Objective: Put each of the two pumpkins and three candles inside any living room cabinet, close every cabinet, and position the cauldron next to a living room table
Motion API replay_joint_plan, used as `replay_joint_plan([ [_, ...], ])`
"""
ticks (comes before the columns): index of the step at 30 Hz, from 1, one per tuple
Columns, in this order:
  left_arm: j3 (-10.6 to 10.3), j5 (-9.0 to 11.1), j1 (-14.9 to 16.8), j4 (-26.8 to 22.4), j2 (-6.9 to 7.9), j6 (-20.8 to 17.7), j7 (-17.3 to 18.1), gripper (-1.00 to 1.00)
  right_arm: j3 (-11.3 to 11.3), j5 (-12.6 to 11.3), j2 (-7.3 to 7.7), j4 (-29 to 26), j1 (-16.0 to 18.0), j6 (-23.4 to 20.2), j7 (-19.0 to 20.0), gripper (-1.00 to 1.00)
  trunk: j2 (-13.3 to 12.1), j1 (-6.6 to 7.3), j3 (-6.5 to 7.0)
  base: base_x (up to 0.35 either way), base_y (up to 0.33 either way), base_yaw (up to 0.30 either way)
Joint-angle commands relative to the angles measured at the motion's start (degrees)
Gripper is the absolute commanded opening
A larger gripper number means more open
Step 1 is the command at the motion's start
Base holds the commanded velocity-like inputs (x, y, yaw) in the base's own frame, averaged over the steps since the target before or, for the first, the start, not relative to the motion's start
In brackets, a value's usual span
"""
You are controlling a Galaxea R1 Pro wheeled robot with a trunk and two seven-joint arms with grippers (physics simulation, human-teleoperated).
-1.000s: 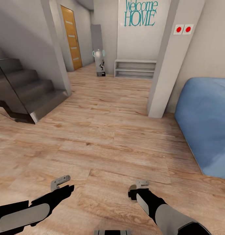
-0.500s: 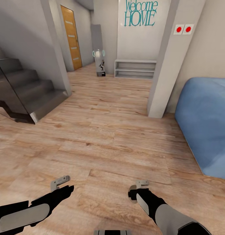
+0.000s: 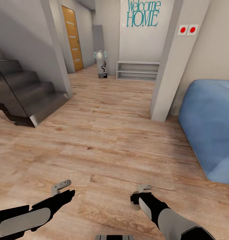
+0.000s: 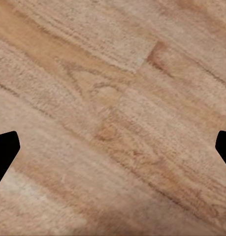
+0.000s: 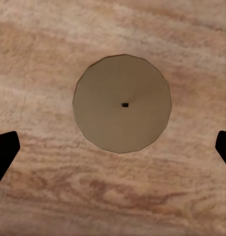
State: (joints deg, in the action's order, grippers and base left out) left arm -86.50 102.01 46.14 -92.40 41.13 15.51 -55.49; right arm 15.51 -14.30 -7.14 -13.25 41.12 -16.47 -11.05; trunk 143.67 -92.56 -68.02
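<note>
The right hand (image 3: 145, 190) hangs spread and empty directly above a candle (image 5: 122, 103) standing on the wood floor (image 3: 104, 133), as the robot starts to drive forward, while the left hand (image 3: 60, 186) waits released.

Blue sofa (image 3: 211, 126), grey stairs (image 3: 26, 95), orange door (image 3: 72, 36), wooden floor (image 3: 104, 140).

One candle (image 5: 122, 103) shows in the right wrist view, seen end-on from above: a round tan-olive disc with a tiny dark wick spot at its centre. It stands upright on the pale wooden floor (image 5: 53, 196), alone, with bare boards all around it and nothing touching it.
</note>
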Motion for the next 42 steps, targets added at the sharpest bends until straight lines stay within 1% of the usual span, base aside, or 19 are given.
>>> replay_joint_plan([
  [1, -0.16, 0.31, 0.11, -0.06, 0.01, 0.31, -0.05, 1.0, 0.49, -0.55, 0.02, -0.11, 0.02, -0.31, -0.38, 1.0, 0.02, 0.01, -0.05, 0.003, 0.0, 0.0],
  [20, -0.24, 0.39, 0.11, -0.06, 0.01, 0.31, -0.06, 1.0, 0.49, -0.54, 0.02, -0.11, 0.02, -0.31, -0.38, 1.0, 0.02, 0.01, -0.05, 0.06, 0.0, 0.0],
  [32, -0.25, 0.39, 0.14, -0.06, 0.01, 0.31, 0.03, 1.0, 0.49, -0.55, 0.02, -0.18, 0.02, -0.32, -0.38, 1.0, 0.02, 0.01, -0.05, 0.227, 0.0, 0.0],
  [42, -0.24, 0.39, 0.14, -0.06, 0.01, 0.25, -0.05, 1.0, 0.49, -0.54, 0.02, -0.2, 0.02, -0.37, -0.38, 1.0, 0.02, 0.01, -0.05, 0.037, 0.0, 0.0],
])
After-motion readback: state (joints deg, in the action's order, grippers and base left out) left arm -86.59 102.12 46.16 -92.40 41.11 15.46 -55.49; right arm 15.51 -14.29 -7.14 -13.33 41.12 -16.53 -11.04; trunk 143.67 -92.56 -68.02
